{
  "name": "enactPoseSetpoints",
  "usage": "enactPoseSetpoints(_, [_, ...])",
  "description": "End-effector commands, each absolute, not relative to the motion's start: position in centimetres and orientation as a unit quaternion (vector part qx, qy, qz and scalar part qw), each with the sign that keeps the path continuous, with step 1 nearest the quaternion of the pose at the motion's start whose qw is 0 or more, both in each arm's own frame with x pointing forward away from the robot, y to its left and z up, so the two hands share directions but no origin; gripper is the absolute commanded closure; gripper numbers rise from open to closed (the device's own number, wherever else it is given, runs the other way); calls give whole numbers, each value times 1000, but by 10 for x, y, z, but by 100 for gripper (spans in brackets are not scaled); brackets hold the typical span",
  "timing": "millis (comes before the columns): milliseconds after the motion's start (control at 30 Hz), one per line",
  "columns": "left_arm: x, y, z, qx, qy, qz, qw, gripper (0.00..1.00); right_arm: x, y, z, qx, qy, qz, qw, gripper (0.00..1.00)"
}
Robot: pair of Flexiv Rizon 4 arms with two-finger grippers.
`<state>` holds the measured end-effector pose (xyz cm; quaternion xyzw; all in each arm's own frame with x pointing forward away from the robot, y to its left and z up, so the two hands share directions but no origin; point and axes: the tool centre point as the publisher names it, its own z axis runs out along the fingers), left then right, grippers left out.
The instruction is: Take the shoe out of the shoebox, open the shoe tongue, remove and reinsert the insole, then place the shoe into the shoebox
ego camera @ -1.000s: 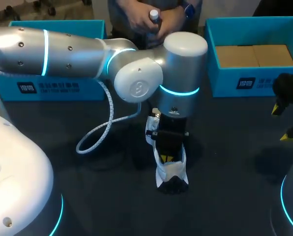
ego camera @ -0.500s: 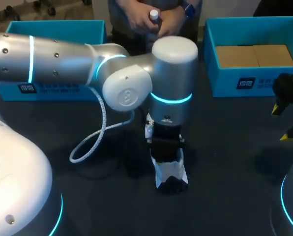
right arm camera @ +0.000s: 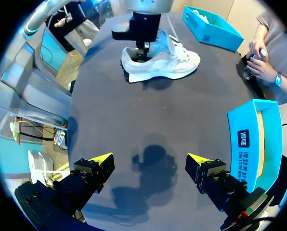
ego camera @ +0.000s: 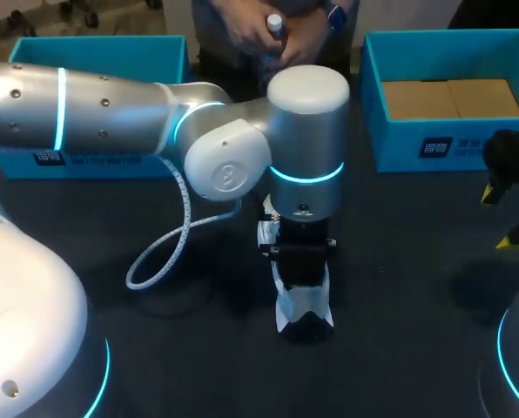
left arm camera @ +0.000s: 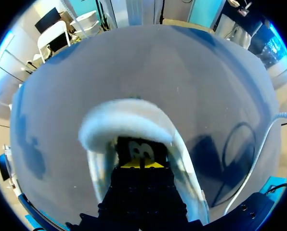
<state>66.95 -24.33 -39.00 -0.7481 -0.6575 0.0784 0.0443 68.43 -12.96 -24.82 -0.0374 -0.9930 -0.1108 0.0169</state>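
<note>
**Left gripper down in the shoe, right gripper spread wide**

Our left arm point(ego camera: 111, 104) comes in over the dark table point(ego camera: 198, 348) and points straight down. Our left gripper point(left arm camera: 141, 164) is pushed down into the opening of the white shoe point(right arm camera: 163, 62), at the heel end. Its two yellow tips are pressed together, side by side. The soft white edge of the shoe's opening curves around just ahead of them. We cannot tell if the tips pinch anything inside the shoe.

The shoe stands on its sole on the table, right under this gripper, and it is not in a box. A white cable point(ego camera: 168, 244) hangs from the left arm and loops onto the table beside it.

Our right gripper point(right arm camera: 150, 160) is well apart from the shoe, over a bare part of the table. Its fingers are spread wide with only air between them. The shoe is far ahead of it.

A near blue box point(right arm camera: 252, 134) sits just beside the right gripper, with brown card point(ego camera: 451, 97) on its floor. A far blue box point(right arm camera: 211, 29) stands ahead of the right gripper, past the shoe
</note>
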Motion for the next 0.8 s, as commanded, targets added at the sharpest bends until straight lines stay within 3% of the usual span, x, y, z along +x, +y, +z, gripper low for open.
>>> enactPoseSetpoints(33, [658, -232, -381, -749, -656, 90, 14, 100, 684, -129, -249, -38, -993, -109, 16, 0])
enactPoseSetpoints(433, [667, -250, -412, -734, -677, 59, 2, 100, 684, -129, -249, -38, -993, -109, 16, 0])
enactPoseSetpoints(800, [672, -233, -375, -723, -689, 44, -30, 100, 684, -129, -249, -38, -993, -109, 16, 0])
